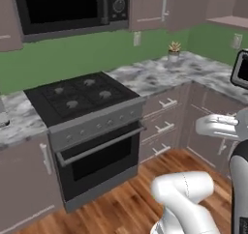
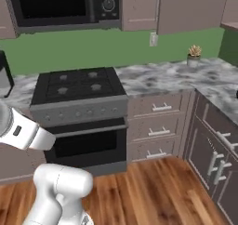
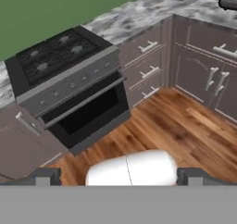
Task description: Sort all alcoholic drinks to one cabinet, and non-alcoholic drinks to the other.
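Starting with the left base view, what do we see?
— We see a black stove (image 1: 82, 95) set in a marbled counter (image 1: 155, 76), with a microwave (image 1: 63, 6) above it on the far wall. A small potted plant (image 1: 174, 49) stands far right on the counter, against the green wall. Drawers (image 1: 164, 126) sit right of the oven. Our white arm (image 1: 184, 189) rises near right over the wood floor (image 1: 121, 209).

— And the right base view?
— We get the same stove, now left of centre, with the plant at the far right and the drawers between. Cabinet doors (image 2: 216, 161) with upright handles run along the right side towards us. The arm stands near left.

— What does the hand view give us?
— We look down at the stove on the left, its oven door (image 3: 88, 114) shut, with the drawers and the cabinet doors to the right and the floor nearer. The gripper (image 3: 119, 177) shows at the bottom: its fingertips (image 3: 44, 176) stand wide apart, spread about as far as they go, and we see nothing clasped between them.

— Where are the alcoholic drinks and the non-alcoholic drinks?
— We cannot tell from these views where they stand.
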